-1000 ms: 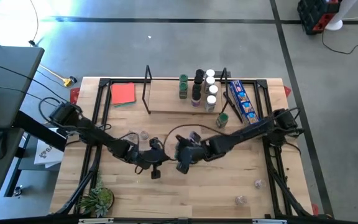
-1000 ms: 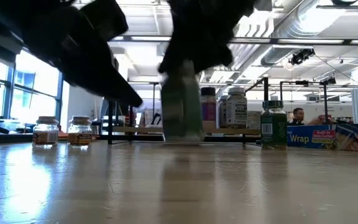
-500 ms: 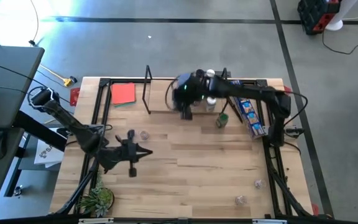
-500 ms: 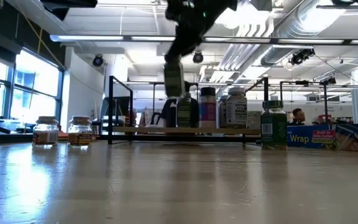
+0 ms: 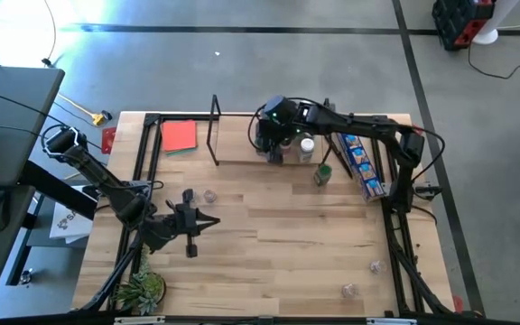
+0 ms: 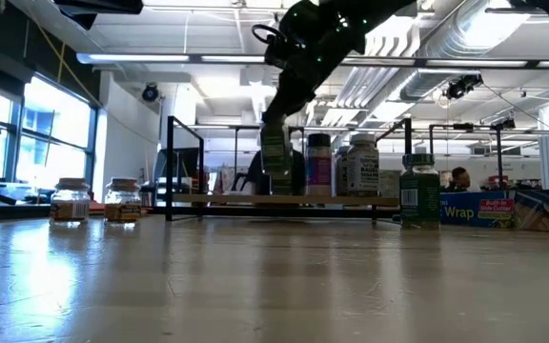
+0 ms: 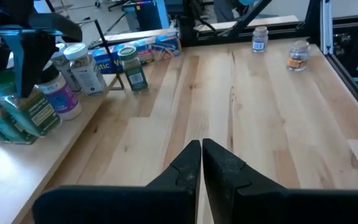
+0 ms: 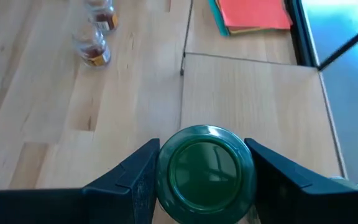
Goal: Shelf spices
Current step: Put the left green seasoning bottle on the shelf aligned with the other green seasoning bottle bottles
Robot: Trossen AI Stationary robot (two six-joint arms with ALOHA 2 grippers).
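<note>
My right gripper (image 5: 273,137) hangs over the far side of the table, shut on a green-lidded spice jar (image 6: 274,150). The jar is just above the light-wood shelf (image 5: 242,152), beside the left end of a row of several spice jars (image 5: 301,134) that stand on the board. One more green-lidded jar (image 5: 322,173) stands on the table in front of the shelf. My left gripper (image 5: 190,236) is shut on nothing, above the table's near left part; its closed fingers (image 7: 191,163) point across the bare wood. My right gripper pinches the jar between its two fingers (image 8: 138,177), one on each side of the body just under the green lid (image 8: 204,169). The fingers slant down from above. The jar hangs nearly upright, its bottom (image 6: 274,171) clear of the shelf board.
A red card (image 5: 179,135) lies left of the shelf and a long blue packet (image 5: 357,161) to its right. Two clear jars (image 5: 208,195) stand left of centre, two more (image 5: 375,266) at the near right. A small plant (image 5: 143,291) sits at the near left corner.
My right gripper has carried the green-lidded jar from the middle of the table toward the far edge, over the shelf, rolling its wrist, then sunk a little beside the row. My left gripper has drawn back toward the table's left edge and risen, staying shut.
</note>
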